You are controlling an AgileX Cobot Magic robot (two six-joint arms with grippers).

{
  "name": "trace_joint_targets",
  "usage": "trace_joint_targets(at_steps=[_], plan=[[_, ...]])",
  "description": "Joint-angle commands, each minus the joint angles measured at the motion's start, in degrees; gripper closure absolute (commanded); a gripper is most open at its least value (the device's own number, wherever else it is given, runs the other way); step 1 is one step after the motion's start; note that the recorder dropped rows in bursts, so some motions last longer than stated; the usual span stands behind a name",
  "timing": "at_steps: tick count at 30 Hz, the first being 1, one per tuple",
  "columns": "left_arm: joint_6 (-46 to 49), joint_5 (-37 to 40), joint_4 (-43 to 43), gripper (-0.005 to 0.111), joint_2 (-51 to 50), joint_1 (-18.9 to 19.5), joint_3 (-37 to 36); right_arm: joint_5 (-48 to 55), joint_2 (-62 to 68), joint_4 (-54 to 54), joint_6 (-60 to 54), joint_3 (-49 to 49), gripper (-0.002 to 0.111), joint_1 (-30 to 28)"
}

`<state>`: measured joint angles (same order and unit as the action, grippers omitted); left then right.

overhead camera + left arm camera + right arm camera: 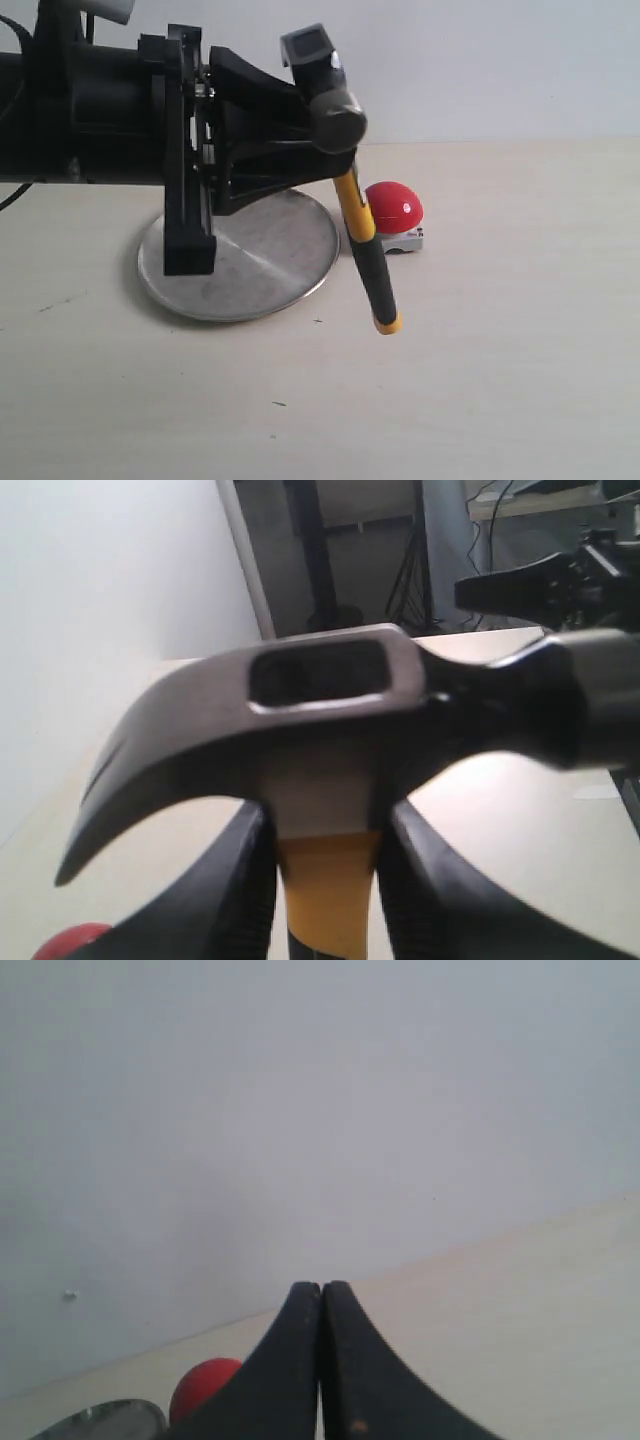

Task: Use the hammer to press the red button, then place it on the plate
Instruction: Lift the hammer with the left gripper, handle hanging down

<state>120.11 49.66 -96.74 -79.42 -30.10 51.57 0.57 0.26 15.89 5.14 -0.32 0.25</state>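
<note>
Left gripper (325, 830) is grasping a yellow-and-black claw hammer (362, 235) under its dark head (right gripper (320, 1345) clenched, empty). The handle is hanging seemingly left of the red dome button (393, 205), needing centring before pressing.

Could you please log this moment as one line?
left tool: holding hammer | right tool: shut, empty | hammer: near red button, off plate

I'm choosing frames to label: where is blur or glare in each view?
Exterior view: the hammer head is soft; the plate shows a glare streak, the red button a small highlight. Left wrist view: the hammer head fills the frame, blurred toward its striking end. Right wrist view: the shut right gripper is a dark silhouette; button and plate look fuzzy.
</note>
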Motion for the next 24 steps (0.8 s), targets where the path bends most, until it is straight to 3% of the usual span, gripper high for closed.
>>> trace_joint_targets(at_steps=[1,8,12,16,19,24], plan=[[0.1,11.2,-3.2,0.107,-4.9,6.7,3.2,-6.1,-0.3,0.3,2.8,0.3,0.108,-0.4],[0.1,20.2,-3.2,0.107,-14.8,13.7,7.3,-7.8,-0.3,-3.1,4.2,0.3,0.108,-0.3],[0.1,20.3,-3.2,0.107,-19.6,16.8,10.4,-13.2,-0.3,-2.6,10.3,0.3,0.108,-0.3],[0.1,20.3,-3.2,0.107,-22.3,18.1,12.2,-21.6,-0.3,-6.1,15.0,0.3,0.108,-0.3],[0.1,20.3,-3.2,0.107,-24.3,18.1,13.3,-22.2,2.8,-10.2,16.2,-3.0,0.108,-0.3],[-0.1,20.3,-3.2,0.107,-26.2,18.1,14.0,-22.2,19.2,-14.7,15.5,-13.9,0.108,-0.3]])
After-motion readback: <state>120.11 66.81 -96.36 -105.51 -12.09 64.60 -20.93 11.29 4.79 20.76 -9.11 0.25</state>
